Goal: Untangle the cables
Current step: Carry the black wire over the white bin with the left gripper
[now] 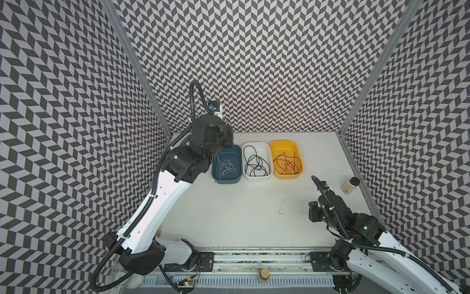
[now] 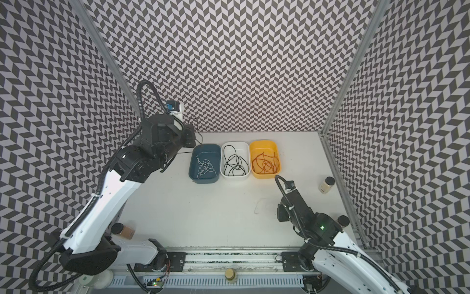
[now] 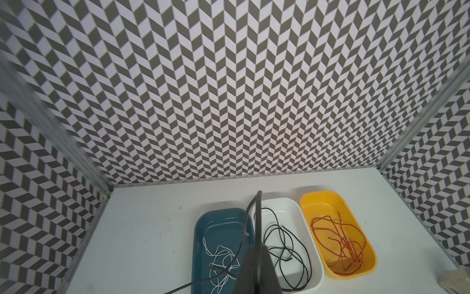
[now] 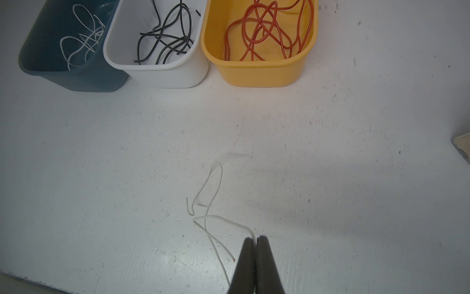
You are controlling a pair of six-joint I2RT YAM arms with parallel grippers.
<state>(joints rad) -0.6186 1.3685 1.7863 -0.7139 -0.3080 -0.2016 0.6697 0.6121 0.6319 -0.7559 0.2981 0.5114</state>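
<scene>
Top views: black cables (image 1: 255, 165) lie in the white tray (image 1: 256, 178), white cables (image 1: 225, 168) left of it, red-orange cables (image 1: 287, 165) right of it. Left wrist: left gripper (image 3: 258, 201) pinched shut on a stray black cable (image 3: 193, 282). Right wrist: right gripper (image 4: 254, 239) clamps a loose white cable (image 4: 216, 216) on the table (image 4: 101, 152), well apart from the white tray.

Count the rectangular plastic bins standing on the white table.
3, side by side in a row: dark blue plastic bin on the left, white plastic bin in the middle, yellow plastic bin on the right. None appears hidden.
</scene>
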